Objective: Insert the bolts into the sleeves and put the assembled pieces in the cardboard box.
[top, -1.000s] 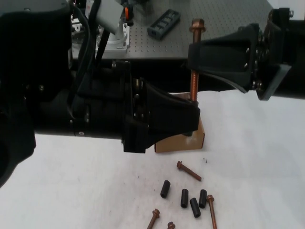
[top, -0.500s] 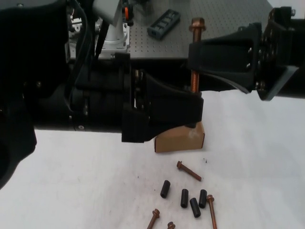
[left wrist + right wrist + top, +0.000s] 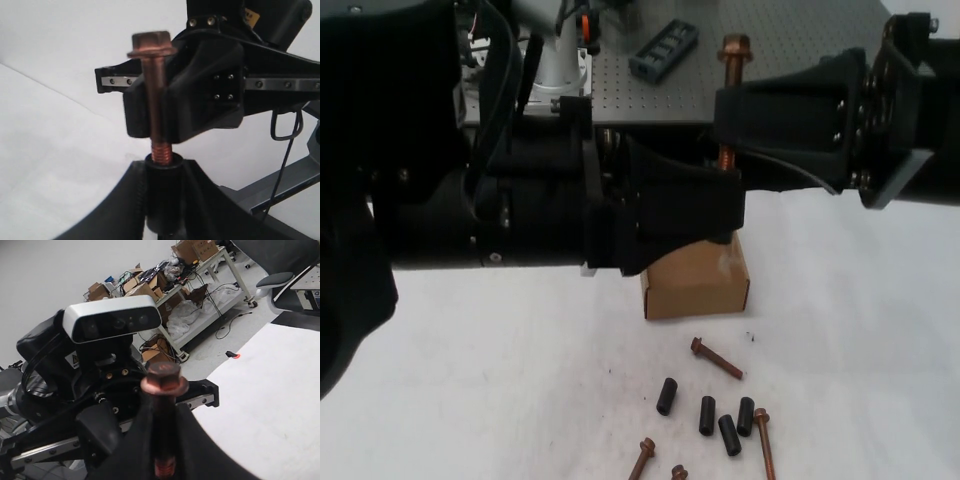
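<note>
Four loose sleeves [image 3: 707, 415] and four loose bolts [image 3: 717, 358] are scattered on the white surface [image 3: 840, 330] at the near edge of the high view. Some lie just beside one another, and all are well apart from both arms. A dark slotted tray [image 3: 663, 47] is seen farther back on a grey perforated table [image 3: 790, 30]. The cardboard box [image 3: 698, 285] stands on the surface just behind the loose pieces. Its upper part is covered by the left hand [image 3: 715, 215], so what it holds cannot be told. Both hands are held above the box. The left hand is closed on a black sleeve [image 3: 162, 200], which is gripped upright between its fingers. The right hand [image 3: 725, 115], reaching in from the opposite side, is closed around the shank of a copper-coloured bolt [image 3: 152, 100]. The bolt is kept upright with its flanged head on top. Its threaded end is seen at the mouth of the sleeve, in line with it. Much of the surface behind the box is blocked from the high view by the two arms.
</note>
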`<state>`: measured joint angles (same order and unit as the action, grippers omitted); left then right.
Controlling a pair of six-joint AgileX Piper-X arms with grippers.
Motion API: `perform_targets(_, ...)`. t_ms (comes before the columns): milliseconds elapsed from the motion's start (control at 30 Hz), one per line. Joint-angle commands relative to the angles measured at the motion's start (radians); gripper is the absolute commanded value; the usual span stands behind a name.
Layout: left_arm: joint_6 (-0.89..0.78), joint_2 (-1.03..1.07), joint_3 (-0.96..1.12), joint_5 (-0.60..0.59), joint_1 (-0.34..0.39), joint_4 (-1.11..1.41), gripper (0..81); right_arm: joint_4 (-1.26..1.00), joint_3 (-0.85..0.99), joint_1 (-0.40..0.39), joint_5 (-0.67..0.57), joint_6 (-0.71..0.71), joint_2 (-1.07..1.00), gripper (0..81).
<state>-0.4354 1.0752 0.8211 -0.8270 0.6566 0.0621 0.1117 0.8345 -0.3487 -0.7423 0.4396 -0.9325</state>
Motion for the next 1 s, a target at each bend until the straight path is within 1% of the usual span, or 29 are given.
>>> perform_targets(0, 0.04, -0.008, 0.009, 0.038, 0.001, 0.03, 0.7, 0.002, 0.005, -0.003, 0.008, -0.039, 0.002, 5.5)
perform_targets(33, 0.053, -0.008, 0.009, 0.038, 0.001, 0.03, 0.7, 0.002, 0.005, -0.003, 0.008, -0.05, 0.002, 13.0)
perform_targets(133, 0.073, -0.008, 0.009, 0.038, 0.001, 0.03, 0.7, 0.0, 0.007, -0.003, 0.018, -0.058, 0.002, 43.2)
perform_targets(167, 0.079, -0.008, 0.009, 0.038, 0.001, 0.03, 0.7, -0.003, 0.007, -0.003, 0.033, -0.054, 0.002, 47.7)
perform_targets(200, 0.084, -0.008, 0.009, 0.051, 0.001, 0.03, 0.7, -0.006, 0.007, -0.003, 0.049, -0.047, 0.004, 49.6)
perform_targets(333, 0.125, -0.008, 0.009, 0.111, 0.001, 0.03, 0.7, -0.013, 0.01, 0.018, 0.069, -0.039, 0.018, 48.6)
perform_targets(400, 0.128, -0.008, 0.009, 0.166, 0.001, 0.03, 0.7, -0.013, 0.01, 0.036, 0.092, -0.034, 0.039, 48.6)
perform_targets(533, 0.074, 0.015, 0.011, 0.379, -0.002, 0.03, 0.7, 0.012, 0.01, 0.095, 0.195, -0.034, 0.111, 48.6)
perform_targets(567, 0.056, 0.03, 0.016, 0.413, -0.006, 0.03, 0.7, 0.035, 0.01, 0.112, 0.231, -0.034, 0.132, 48.6)
perform_targets(633, 0.02, 0.092, 0.038, 0.494, -0.02, 0.03, 0.7, 0.107, 0.01, 0.142, 0.298, -0.037, 0.175, 48.6)
perform_targets(700, 0.015, 0.165, 0.076, 0.568, -0.029, 0.03, 0.7, 0.227, 0.01, 0.171, 0.353, -0.051, 0.208, 48.6)
perform_targets(800, 0.015, 0.313, 0.175, 0.678, -0.039, -0.014, 0.7, 0.432, 0.01, 0.187, 0.436, -0.061, 0.231, 48.6)
perform_targets(867, 0.015, 0.438, 0.286, 0.698, -0.043, -0.121, 0.7, 0.555, 0.008, 0.187, 0.505, -0.094, 0.234, 48.6)
perform_targets(967, 0.015, 0.628, 0.497, 0.697, -0.044, -0.303, 0.7, 0.701, 0.003, 0.184, 0.582, -0.134, 0.234, 48.6)
